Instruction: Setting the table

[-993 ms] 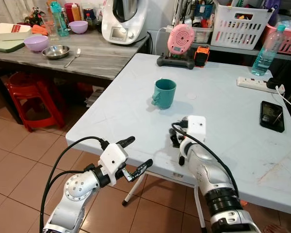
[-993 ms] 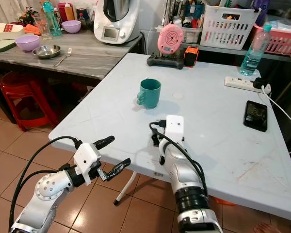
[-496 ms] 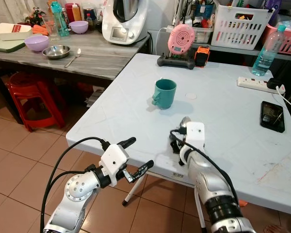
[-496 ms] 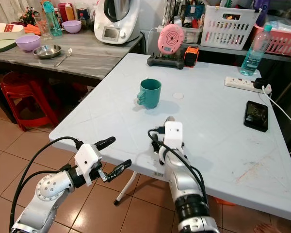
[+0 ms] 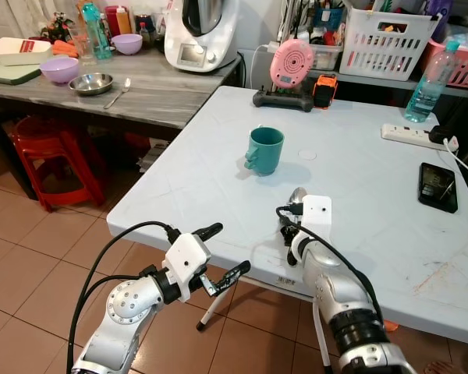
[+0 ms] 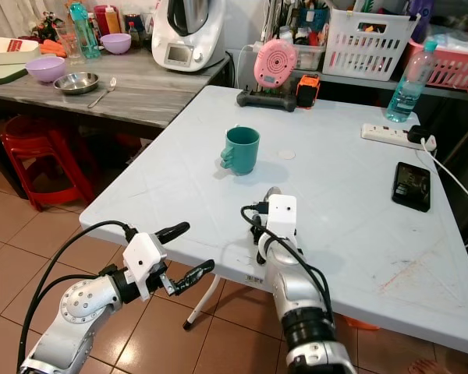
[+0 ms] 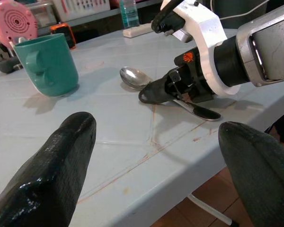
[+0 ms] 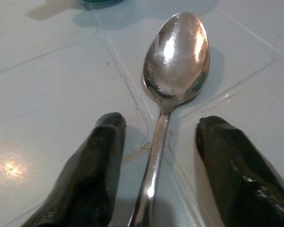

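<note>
Spoon (image 8: 173, 71): flat on surface (image 5: 374, 179), handle end cut off, between spread right claw (image 8: 156, 161) fingers, untouched. Mug (image 5: 264, 150): upright beyond. Left claw (image 5: 218, 251): spread, off surface edge.

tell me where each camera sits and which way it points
Eye views: on the head, looking forward and down at the white table, mug and both silver arms.
Left wrist view: on the left arm off the table edge, looking along the open left gripper across the tabletop at the mug, spoon and right gripper.
Right wrist view: on the right arm, looking down along its parted fingers at the spoon.
Shared: spoon and mug show in the eye and left wrist views.
</note>
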Robot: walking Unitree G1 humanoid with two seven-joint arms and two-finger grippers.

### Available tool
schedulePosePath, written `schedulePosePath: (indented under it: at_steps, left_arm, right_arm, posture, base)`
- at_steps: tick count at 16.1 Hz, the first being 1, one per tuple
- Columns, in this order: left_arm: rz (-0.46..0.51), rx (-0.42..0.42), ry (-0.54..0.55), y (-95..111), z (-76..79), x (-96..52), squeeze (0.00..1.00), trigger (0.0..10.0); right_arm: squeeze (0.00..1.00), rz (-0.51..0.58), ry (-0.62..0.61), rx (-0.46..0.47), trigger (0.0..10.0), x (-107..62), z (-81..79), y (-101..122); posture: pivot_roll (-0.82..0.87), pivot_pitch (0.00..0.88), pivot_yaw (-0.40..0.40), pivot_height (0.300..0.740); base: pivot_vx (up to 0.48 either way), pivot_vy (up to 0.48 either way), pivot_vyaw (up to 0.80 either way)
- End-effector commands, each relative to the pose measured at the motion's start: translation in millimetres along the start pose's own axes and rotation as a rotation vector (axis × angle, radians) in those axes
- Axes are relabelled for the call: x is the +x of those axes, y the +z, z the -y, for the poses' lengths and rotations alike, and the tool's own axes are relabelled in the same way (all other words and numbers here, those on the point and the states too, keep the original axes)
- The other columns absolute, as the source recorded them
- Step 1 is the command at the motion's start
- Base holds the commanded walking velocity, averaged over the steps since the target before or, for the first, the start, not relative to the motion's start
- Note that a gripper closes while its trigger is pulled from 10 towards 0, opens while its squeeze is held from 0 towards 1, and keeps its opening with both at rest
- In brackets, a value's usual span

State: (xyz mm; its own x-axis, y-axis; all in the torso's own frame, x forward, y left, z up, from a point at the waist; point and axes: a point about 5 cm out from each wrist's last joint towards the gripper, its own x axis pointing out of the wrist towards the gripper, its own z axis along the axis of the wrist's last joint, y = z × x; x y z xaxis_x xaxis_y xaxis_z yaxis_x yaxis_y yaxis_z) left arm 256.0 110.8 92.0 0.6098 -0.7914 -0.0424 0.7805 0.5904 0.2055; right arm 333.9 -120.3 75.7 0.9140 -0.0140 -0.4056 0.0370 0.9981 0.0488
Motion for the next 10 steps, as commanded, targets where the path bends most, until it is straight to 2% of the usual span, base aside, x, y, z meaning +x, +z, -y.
schedulePosePath:
  at_steps: [1, 4, 10]
  left_arm:
    - [0.005, 0.004, -0.02, 2, 1.3, 1.7, 0.0, 10.0]
    - [-0.001, 0.0, -0.025, 2, 1.0, 1.7, 0.0, 10.0]
    - [-0.008, -0.011, -0.049, 0, 4.4, 1.0, 0.0, 10.0]
  right_arm:
    - [0.0, -0.037, -0.03, -0.017, 0.0, 2.2, 5.8, -3]
    - [0.0, -0.064, -0.046, -0.045, 0.0, 5.8, 12.6, -6]
    - [0.0, -0.096, -0.066, -0.038, 0.0, 7.6, 22.8, -13]
  posture:
    - [0.03, 0.0, -0.004, 0.74]
    - [0.03, 0.0, -0.009, 0.74]
    - [0.03, 0.0, -0.01, 0.74]
  base:
    - [0.0, 0.0, 0.0]
    - [0.0, 0.0, 0.0]
    - [0.0, 0.0, 0.0]
